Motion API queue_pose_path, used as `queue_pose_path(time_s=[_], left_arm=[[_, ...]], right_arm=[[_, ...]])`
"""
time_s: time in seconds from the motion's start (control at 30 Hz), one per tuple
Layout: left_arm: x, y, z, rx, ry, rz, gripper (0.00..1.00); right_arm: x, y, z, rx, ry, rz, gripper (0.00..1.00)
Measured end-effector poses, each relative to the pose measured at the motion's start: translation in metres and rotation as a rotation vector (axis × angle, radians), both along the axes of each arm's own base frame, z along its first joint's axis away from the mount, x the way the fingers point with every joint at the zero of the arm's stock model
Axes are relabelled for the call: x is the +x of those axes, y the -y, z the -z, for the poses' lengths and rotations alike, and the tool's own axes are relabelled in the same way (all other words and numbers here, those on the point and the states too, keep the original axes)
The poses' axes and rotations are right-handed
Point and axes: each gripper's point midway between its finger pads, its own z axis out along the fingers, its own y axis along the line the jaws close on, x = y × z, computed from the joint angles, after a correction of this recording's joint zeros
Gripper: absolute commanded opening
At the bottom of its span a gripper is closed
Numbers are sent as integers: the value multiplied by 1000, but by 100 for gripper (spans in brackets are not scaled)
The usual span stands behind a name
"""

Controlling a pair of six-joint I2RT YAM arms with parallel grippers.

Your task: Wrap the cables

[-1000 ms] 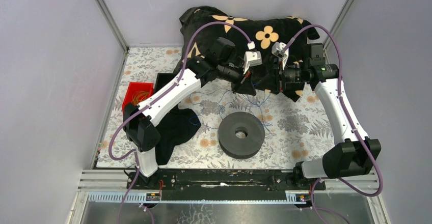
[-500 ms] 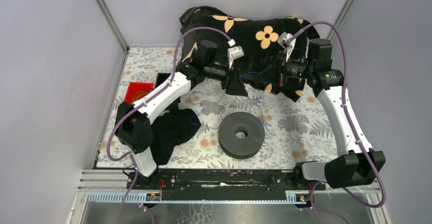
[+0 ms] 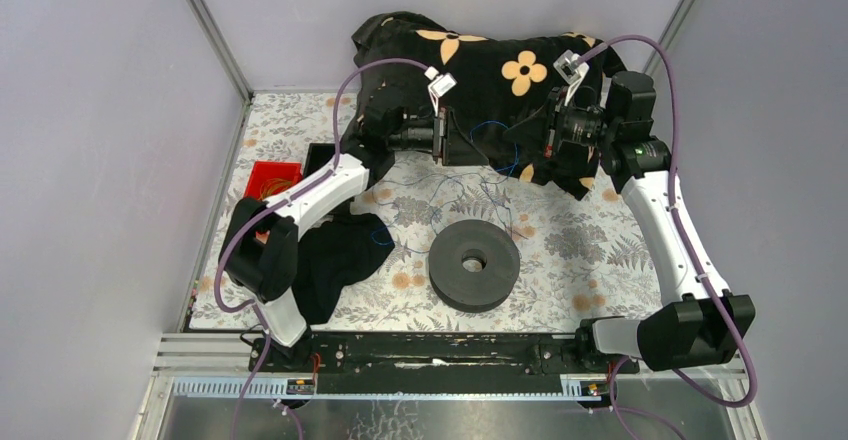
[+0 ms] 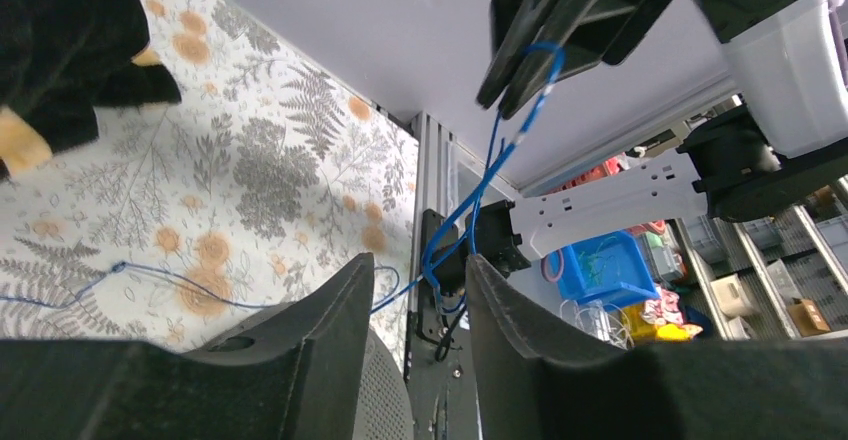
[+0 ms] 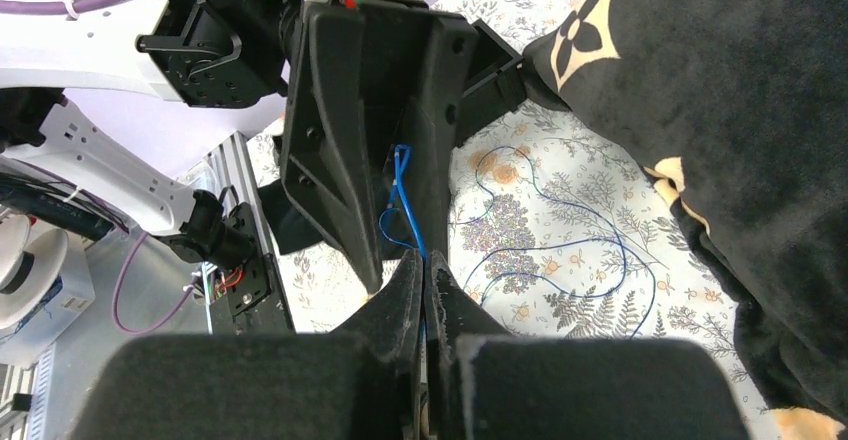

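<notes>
Left fingers moved forward and opened (cables between them); right fingers pinch the blue cables tight.

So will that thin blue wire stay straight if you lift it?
Probably not: the cables lie in loose curls, so they're likely floppy. The strand pinched by the right gripper hangs limp, so it's probably light and tangles easily.

Beyond the spool, the blue cables are fading too fine to trace against the pale floral cloth there
</notes>
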Motion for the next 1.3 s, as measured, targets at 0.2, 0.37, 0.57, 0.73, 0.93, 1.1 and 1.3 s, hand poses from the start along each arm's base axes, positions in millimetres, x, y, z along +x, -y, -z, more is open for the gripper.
queue_pose_path(time_s=[0.2, 0.37, 0.57, 0.73, 0.93, 1.1, 1.3], left_arm=[[5, -4, -16, -53, 10, -12, 13], [11, -11, -17, -61, 11, -20, 0], [19, -21, -2, 31, 46, -29, 0], [17, -21, -8, 138, 175, -12, 0], [-3, -15, 3, 254, 264, 43, 0], [-24, -9, 17, 317, 268, 98, 0], [-29, -8, 21, 345, 279, 105, 0]], right_arm=[[1, 1, 6, -2, -15, 9, 0], [4, 3, 15, -28, -14, 28, 0], [6, 11, 34, -98, -14, 56, 9], [-3, 15, 53, -175, -18, 0, 36], [-13, 6, 63, -196, -35, -98, 57], [-27, -10, 52, -155, -11, -192, 64], [-36, -19, 48, -129, -9, -241, 63]])
